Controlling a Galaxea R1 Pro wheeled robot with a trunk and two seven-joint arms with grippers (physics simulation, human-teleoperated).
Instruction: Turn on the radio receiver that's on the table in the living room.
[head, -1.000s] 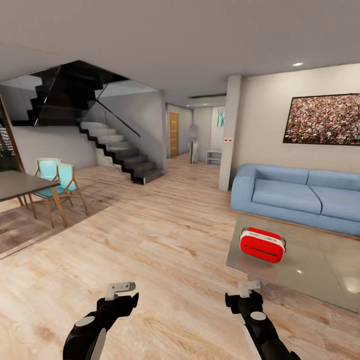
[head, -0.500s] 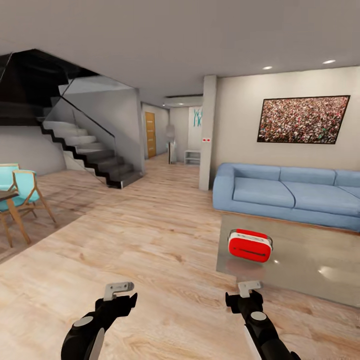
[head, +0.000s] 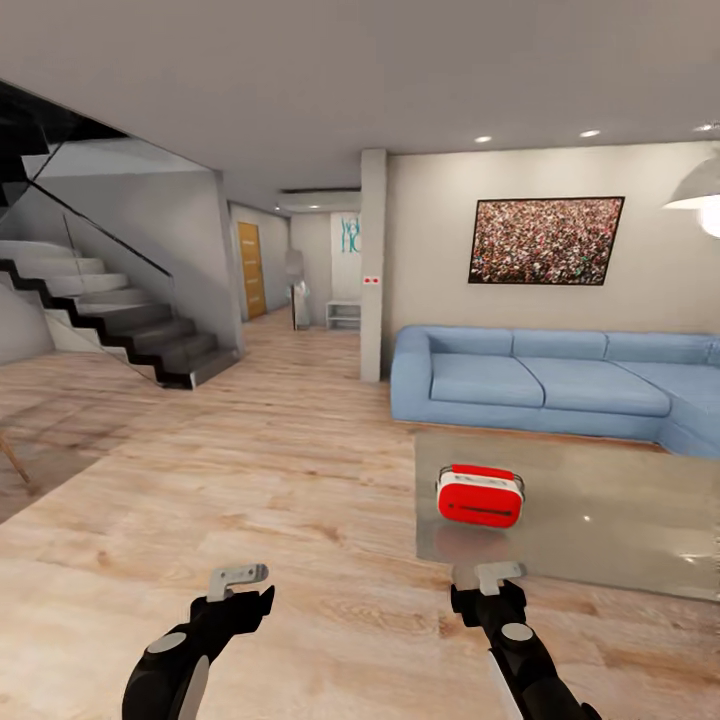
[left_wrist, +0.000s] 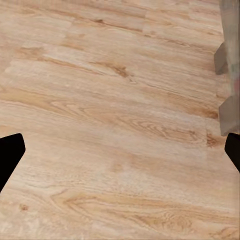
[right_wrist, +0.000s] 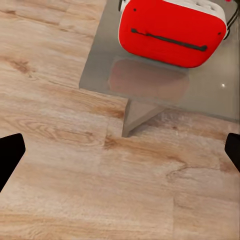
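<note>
The bright-red radio receiver (head: 480, 497) with white trim stands near the left end of the glossy grey table (head: 610, 520), ahead and slightly right of me. My right gripper (head: 497, 575) hangs low over the wood floor just short of the table's near edge, open and empty. The right wrist view looks down on the radio receiver (right_wrist: 172, 32), the table (right_wrist: 100, 70) and one grey leg, past the right gripper (right_wrist: 120, 150) with its black fingertips wide apart. My left gripper (head: 238, 578) is open too, over bare floor; the left gripper (left_wrist: 120, 152) holds nothing.
A blue corner sofa (head: 540, 385) runs behind the table under a framed picture (head: 545, 240). A white pendant lamp (head: 700, 190) hangs at the right. A pillar (head: 372, 265) and a staircase (head: 110, 320) stand at the left, with wood floor (head: 250, 470) between.
The camera has swung right: the radio and table slid left in view, the dining table and chairs dropped out at the left, and the pendant lamp came in. Both arms keep their pose.
</note>
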